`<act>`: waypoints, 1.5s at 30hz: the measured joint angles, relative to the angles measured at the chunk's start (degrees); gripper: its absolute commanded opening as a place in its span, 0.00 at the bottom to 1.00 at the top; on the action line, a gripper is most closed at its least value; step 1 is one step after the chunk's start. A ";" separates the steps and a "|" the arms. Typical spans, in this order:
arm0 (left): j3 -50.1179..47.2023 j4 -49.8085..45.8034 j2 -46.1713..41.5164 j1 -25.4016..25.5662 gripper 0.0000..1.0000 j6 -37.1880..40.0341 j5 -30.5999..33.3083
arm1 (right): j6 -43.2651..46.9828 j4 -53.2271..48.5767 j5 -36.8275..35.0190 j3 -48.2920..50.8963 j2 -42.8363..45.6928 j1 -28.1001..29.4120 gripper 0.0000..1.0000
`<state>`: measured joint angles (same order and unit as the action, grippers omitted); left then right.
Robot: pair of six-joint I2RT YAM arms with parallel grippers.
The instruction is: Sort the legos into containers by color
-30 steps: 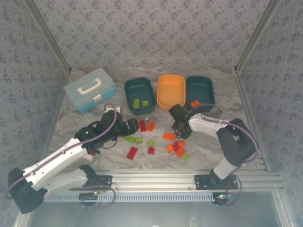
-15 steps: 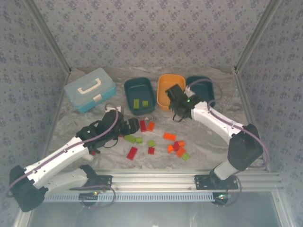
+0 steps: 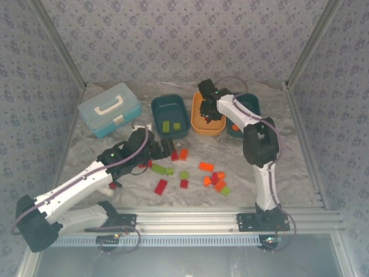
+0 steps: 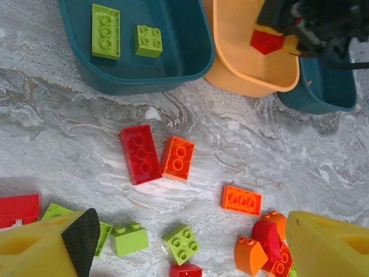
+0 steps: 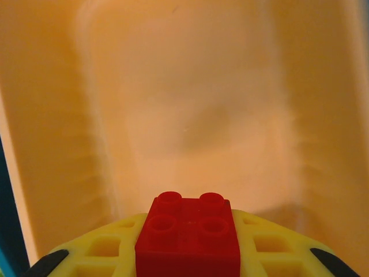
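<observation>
Upper centre, the right jaws clench a small red plastic brick (image 5: 188,236) over the shallow orange plastic tub (image 5: 190,104). Dropped high, it may bounce out. The left jaws gape above loose bricks (image 4: 140,153).

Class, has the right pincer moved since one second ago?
Yes: the right pincer went from beside the loose bricks away from the arm bases to above the orange tub, holding a red brick.

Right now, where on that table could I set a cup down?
Bare marble lies right of the right arm, between the right teal tub and the side rail, and between the blue case and the left arm. The middle of the table is crowded with loose bricks.
</observation>
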<state>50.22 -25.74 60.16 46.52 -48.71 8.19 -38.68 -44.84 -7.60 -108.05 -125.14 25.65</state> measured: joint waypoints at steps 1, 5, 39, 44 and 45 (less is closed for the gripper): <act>0.00 0.00 -0.02 0.00 0.86 -0.02 0.00 | 0.74 -0.37 1.44 -1.31 -1.46 0.02 0.30; -0.07 -0.20 -0.81 0.00 0.86 -0.20 0.02 | 2.19 -1.60 5.81 -6.88 -6.14 -0.02 0.32; -0.98 -4.94 -6.97 0.00 0.86 -0.90 1.73 | 4.26 -1.75 0.13 4.94 22.43 3.82 0.58; -0.98 -7.13 -7.28 0.00 0.86 -1.38 1.73 | 3.54 -1.73 -3.06 21.66 43.54 13.42 0.58; -0.98 -7.41 -7.52 0.00 0.86 -1.51 1.73 | 2.69 -2.56 -3.76 24.83 46.51 15.56 0.58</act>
<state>49.23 -33.15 52.64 46.52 -50.22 9.91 -35.99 -47.40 -11.35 -83.22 -78.63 41.21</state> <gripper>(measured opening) 0.860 0.581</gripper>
